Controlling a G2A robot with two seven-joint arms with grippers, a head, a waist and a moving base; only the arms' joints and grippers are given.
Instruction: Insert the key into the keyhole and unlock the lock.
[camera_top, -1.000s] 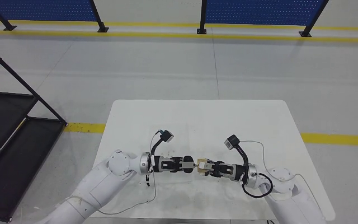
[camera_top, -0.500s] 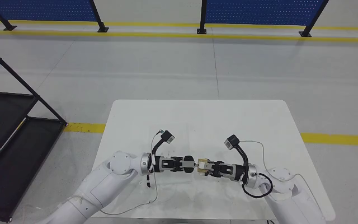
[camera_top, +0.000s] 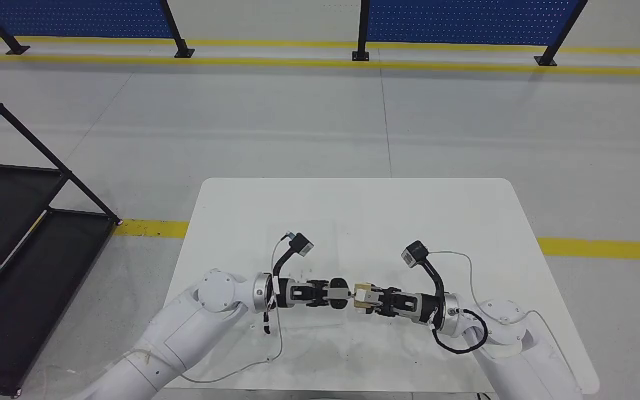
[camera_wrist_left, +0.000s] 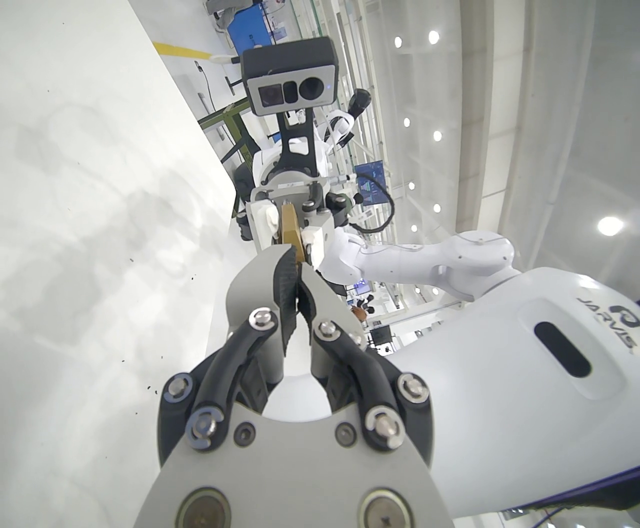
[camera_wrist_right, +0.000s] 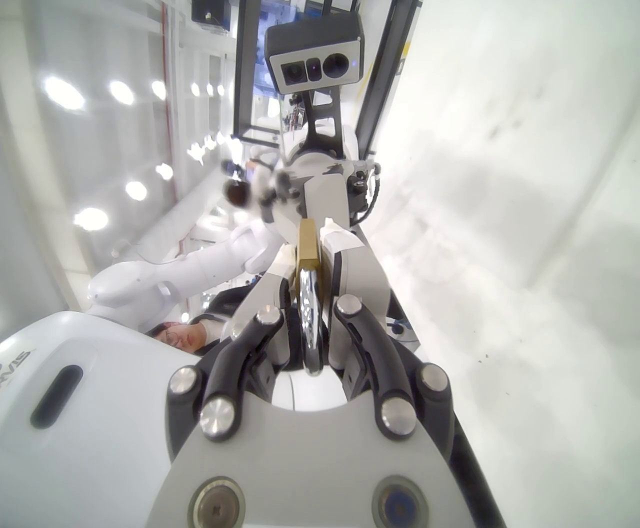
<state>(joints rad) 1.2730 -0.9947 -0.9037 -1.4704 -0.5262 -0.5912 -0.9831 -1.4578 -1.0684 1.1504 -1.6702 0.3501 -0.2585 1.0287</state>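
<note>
A brass padlock (camera_wrist_right: 306, 244) with a silver shackle (camera_wrist_right: 310, 312) is clamped in my right gripper (camera_wrist_right: 309, 235), which is shut on it above the table's front middle. The lock's narrow brass edge (camera_wrist_left: 289, 231) faces my left gripper (camera_wrist_left: 296, 267). That gripper is shut, its dark ribbed pads (camera_wrist_left: 286, 280) pressed together with their tips right at the lock. The key is hidden between the pads. From above, the left gripper (camera_top: 343, 293) and the right gripper (camera_top: 374, 297) meet tip to tip at the padlock (camera_top: 361, 294).
The white table (camera_top: 440, 220) has bare room behind and to both sides of the arms. Its front edge lies close under the forearms. A black rack (camera_top: 40, 235) stands on the floor beyond the table's left side.
The left arm's upper part has hardly moved. Both grippers stay joined at the padlock in the same spot.
</note>
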